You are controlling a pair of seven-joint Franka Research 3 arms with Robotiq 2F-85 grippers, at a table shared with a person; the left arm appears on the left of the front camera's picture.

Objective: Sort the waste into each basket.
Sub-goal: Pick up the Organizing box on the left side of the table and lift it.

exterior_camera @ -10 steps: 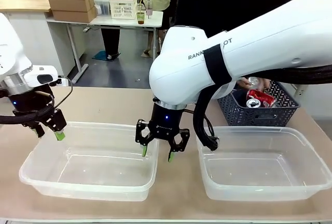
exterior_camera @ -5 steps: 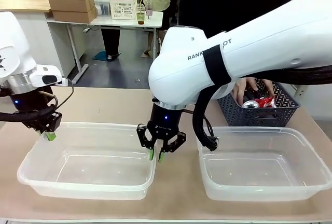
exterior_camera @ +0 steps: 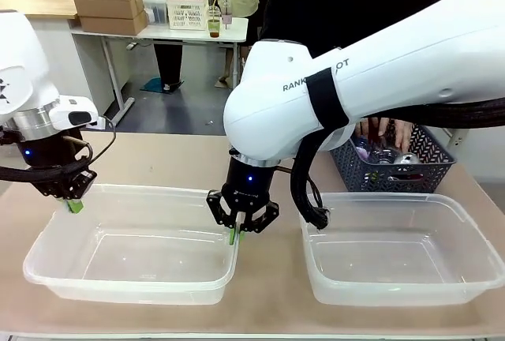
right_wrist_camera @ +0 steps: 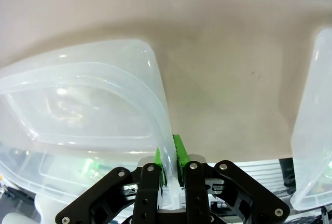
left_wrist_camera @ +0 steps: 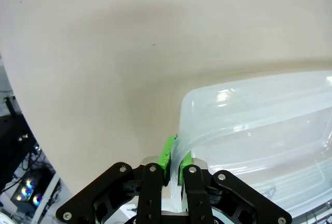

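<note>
we've got our left gripper [exterior_camera: 74,205] pinched on the left rim of the left tub [exterior_camera: 130,290], right gripper [exterior_camera: 234,235] pinched on its right rim; right tub [exterior_camera: 394,294] sits just beside; cans [exterior_camera: 408,158] are in the dark basket [exterior_camera: 371,177] behind, a person's hand [exterior_camera: 384,129] in there too

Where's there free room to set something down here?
Free: table strip beyond the left tub, and inside the right tub. Crowded: between the tubs, where the right claw grips the left tub's rim, and the dark basket, a hand reaching in.
</note>
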